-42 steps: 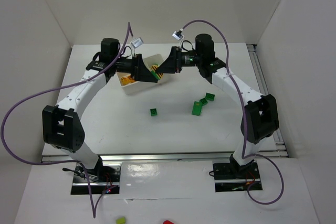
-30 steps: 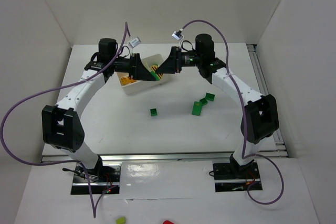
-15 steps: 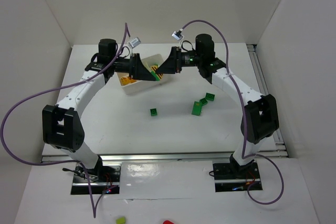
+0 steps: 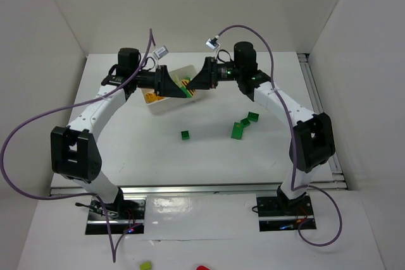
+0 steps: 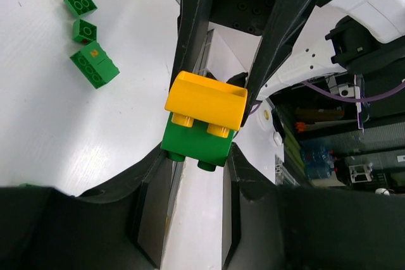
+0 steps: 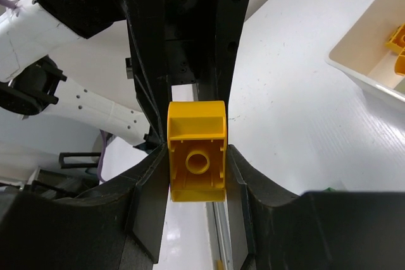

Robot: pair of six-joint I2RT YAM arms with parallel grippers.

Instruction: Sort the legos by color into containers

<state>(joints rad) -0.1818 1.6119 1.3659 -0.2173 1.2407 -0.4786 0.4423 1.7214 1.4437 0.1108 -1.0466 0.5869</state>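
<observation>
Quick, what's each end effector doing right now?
Left end effector: closed on the green brick.
Right end effector: closed on the yellow brick.

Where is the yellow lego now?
In the top view the yellow lego hangs mid-back, over the white tray, clamped in the right fingers and joined to a dark green lego in the left fingers.

tray (image 4: pixel 161 107) mostly hidden under left hand (image 4: pixel 187 92) and right hand (image 4: pixel 192 85), cut off in right wrist view
</observation>
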